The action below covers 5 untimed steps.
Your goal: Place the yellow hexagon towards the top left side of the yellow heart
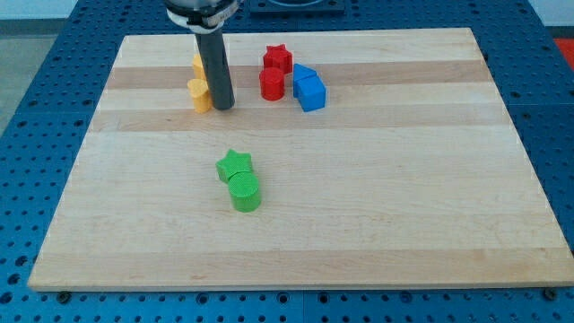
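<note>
Upper left of frame: two yellow blocks, partly hidden behind the rod — yellow hexagon above yellow heart. My tip is set touching the heart's right side; no claw is fitted. Lower centre: one green star, one green cylinder, touching. Upper centre: one red star, one red cylinder, two blue blocks. One wooden board.

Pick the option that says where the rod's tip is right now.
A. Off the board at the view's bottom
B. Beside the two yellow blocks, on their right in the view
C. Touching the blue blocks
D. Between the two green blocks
B: my tip stands just right of the two yellow blocks, far from the green blocks and apart from the blue blocks.
</note>
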Motion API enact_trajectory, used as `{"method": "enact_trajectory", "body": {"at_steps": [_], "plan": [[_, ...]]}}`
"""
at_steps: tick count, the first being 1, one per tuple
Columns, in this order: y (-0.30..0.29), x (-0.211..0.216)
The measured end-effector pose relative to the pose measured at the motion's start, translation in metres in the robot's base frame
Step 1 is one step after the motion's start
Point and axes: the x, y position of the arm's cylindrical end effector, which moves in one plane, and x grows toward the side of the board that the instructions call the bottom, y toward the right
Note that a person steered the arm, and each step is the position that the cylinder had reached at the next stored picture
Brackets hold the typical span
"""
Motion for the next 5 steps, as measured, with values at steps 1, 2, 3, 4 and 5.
{"method": "enact_trajectory", "body": {"at_steps": [1,2,3,4,5], "plan": [[0.011,-0.009],[0.023,-0.076],[0.002,-0.128],[-0.023,-0.116],[-0.032,-0.061]]}}
